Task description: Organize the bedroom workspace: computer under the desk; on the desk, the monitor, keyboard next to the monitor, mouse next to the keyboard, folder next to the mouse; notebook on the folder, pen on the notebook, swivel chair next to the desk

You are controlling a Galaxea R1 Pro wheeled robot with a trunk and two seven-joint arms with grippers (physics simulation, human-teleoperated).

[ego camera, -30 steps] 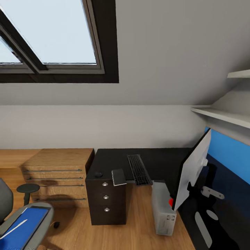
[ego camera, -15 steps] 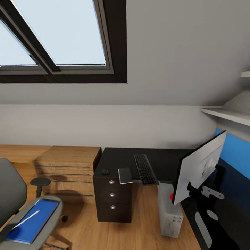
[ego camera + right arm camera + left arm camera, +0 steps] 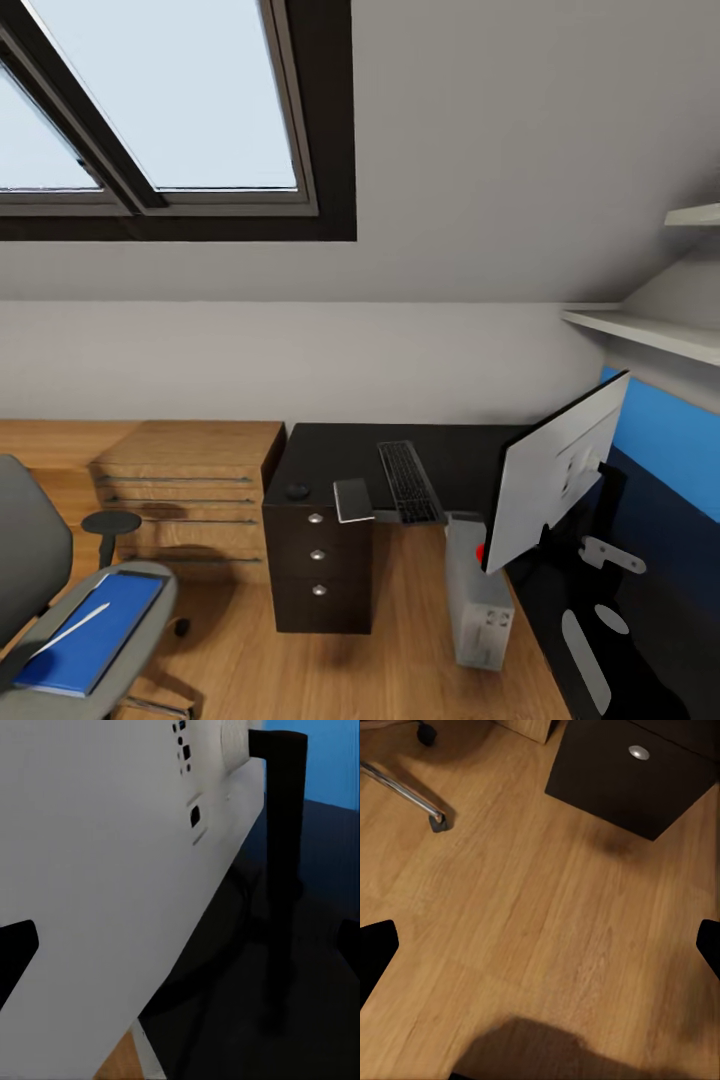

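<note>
Two end effectors spread wide, empty: left end effector (image 3: 540, 945) over wood floor, right end effector (image 3: 180, 941) behind monitor (image 3: 555, 470). Blue folder (image 3: 92, 630) flat on swivel chair (image 3: 60, 620) seat, pen (image 3: 72, 628) atop. Folder likely light, thin, stiff, slick; pinch overhanging edge.

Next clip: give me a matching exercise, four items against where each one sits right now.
Items:
1. folder
2. keyboard
3. computer
4. pen

Places:
A. on the floor by the desk
B. on the chair seat
C. on the folder
D. on the desk top

Pairs: 1-B, 2-D, 3-A, 4-C
</note>
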